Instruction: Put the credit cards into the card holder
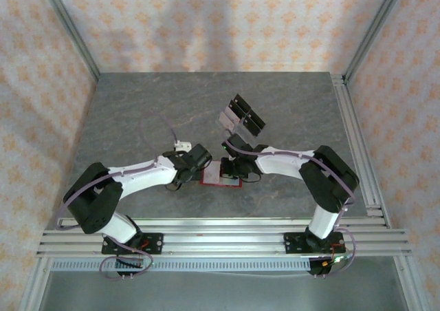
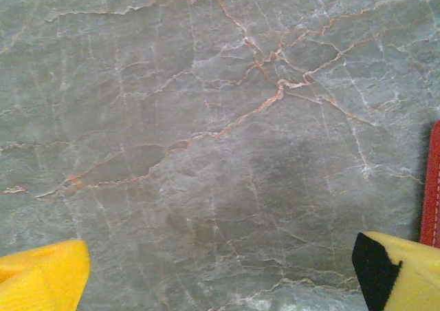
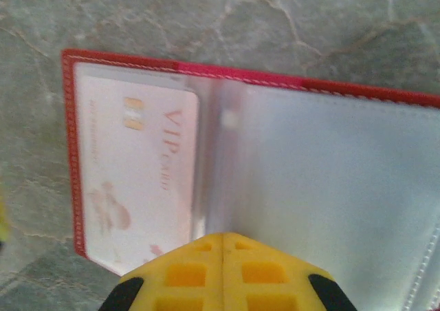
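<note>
The red card holder [image 3: 206, 70] lies open like a book on the marble table, between the two grippers [image 1: 221, 174]. A pale credit card [image 3: 137, 173] printed "VIP" sits inside its left clear sleeve. The right half is a pale glossy sleeve, and I cannot tell whether a card is in it. My right gripper [image 3: 223, 237] is shut, its yellow tips together and resting on the sleeve just right of the fold [image 1: 232, 165]. My left gripper [image 2: 220, 283] is open over bare table [image 1: 194, 165], with the card holder's red edge [image 2: 432, 187] just beyond its right finger.
A clear plastic stand with black blocks [image 1: 240, 116] stands behind the card holder, towards the middle of the table. Aluminium rails [image 1: 357, 146] run along the table's right side and near edge.
</note>
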`<action>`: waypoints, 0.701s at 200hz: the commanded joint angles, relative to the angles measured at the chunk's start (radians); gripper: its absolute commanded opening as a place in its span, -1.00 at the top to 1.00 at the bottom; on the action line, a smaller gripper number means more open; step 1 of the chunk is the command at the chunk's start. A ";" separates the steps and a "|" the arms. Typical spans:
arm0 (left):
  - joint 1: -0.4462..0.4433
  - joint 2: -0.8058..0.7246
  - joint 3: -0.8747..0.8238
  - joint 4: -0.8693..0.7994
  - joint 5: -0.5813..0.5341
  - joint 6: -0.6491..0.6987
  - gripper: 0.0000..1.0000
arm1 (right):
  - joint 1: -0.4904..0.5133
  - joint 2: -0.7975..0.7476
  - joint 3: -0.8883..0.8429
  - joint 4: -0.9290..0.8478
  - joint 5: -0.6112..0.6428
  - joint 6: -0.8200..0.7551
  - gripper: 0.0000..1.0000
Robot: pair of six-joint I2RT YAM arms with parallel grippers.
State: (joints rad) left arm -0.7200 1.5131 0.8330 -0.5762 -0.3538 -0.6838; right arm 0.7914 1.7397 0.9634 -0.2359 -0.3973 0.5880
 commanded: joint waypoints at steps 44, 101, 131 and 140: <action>0.004 -0.013 0.009 -0.054 -0.058 -0.022 -0.99 | 0.002 0.017 0.029 -0.024 0.005 -0.035 1.00; 0.004 -0.010 0.004 -0.041 -0.044 -0.021 -0.99 | 0.003 0.048 0.069 -0.028 -0.030 -0.042 1.00; 0.004 -0.010 0.002 -0.032 -0.029 -0.017 -0.99 | 0.005 0.057 0.080 -0.028 -0.041 -0.044 1.00; 0.004 -0.011 0.002 -0.025 -0.022 -0.013 -0.99 | 0.005 0.050 0.081 -0.032 -0.039 -0.046 0.99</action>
State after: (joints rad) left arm -0.7193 1.5097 0.8330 -0.5915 -0.3676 -0.6842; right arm 0.7914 1.7798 1.0187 -0.2447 -0.4313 0.5621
